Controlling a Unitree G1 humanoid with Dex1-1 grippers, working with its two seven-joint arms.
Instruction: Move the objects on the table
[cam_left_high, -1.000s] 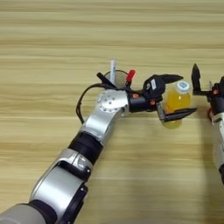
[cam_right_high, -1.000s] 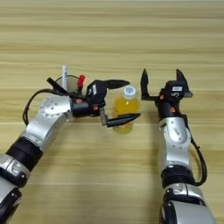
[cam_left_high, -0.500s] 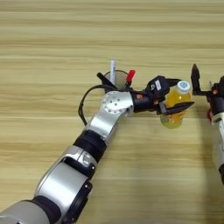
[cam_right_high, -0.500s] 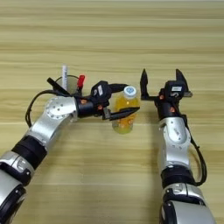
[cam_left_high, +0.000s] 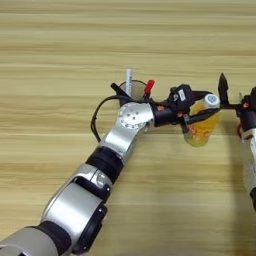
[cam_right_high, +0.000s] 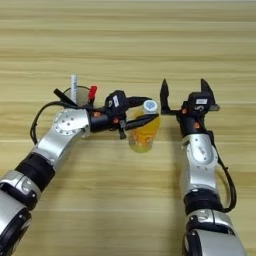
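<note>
Your left gripper (cam_right_high: 141, 111) is reaching across toward the middle of the table (cam_right_high: 150, 45), and its two black fingers (cam_right_high: 144, 120) are closed around the small bottle of orange drink (cam_right_high: 142, 134). One finger runs behind the bottle's neck, just below the white cap (cam_right_high: 149, 105); the other crosses the front of the body, over the orange liquid. The bottle leans slightly, its cap tipped toward your right gripper. Whether its base touches the table you cannot tell from these views.

Your right gripper (cam_right_high: 183, 92) stands just beside the bottle, on the side away from your left wrist, with nothing in it. Its fingers point up toward the far edge of the table and are spread wide; the nearer fingertip (cam_right_high: 163, 88) is close to the bottle's cap but apart from it.

Behind your left wrist, on the far side of the forearm, sits a cup (cam_left_high: 134, 89) partly hidden by the arm. A white stick-like item (cam_right_high: 74, 85) and a red-tipped one (cam_right_high: 92, 93) rise out of it. A black cable (cam_left_high: 100, 112) loops off the left forearm beside it.
</note>
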